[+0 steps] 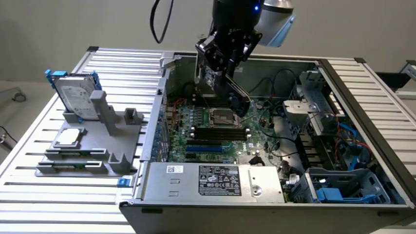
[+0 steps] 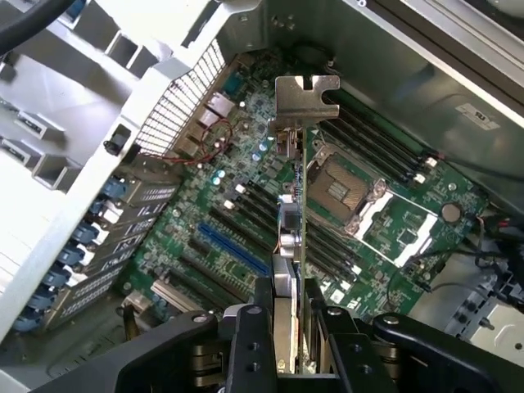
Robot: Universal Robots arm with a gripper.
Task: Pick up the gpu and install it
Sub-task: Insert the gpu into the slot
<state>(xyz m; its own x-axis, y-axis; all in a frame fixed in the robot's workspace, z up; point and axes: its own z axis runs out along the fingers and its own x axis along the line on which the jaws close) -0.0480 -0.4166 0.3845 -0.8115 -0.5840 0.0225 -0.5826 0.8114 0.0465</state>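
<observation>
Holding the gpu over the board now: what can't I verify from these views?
Slot beneath the gpu: wrist view, the card's own edge covers it.
The gpu's contact edge: exterior view, too small and dark against the motherboard.
Where the fingers grip it: wrist view, cut off by the picture's edge.

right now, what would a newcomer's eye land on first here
First, the gripper holding the gpu edge-on above the motherboard, inside the open case. Next, on the exterior view's left, the hard drive standing upright in a grey rack beside the case.
</observation>
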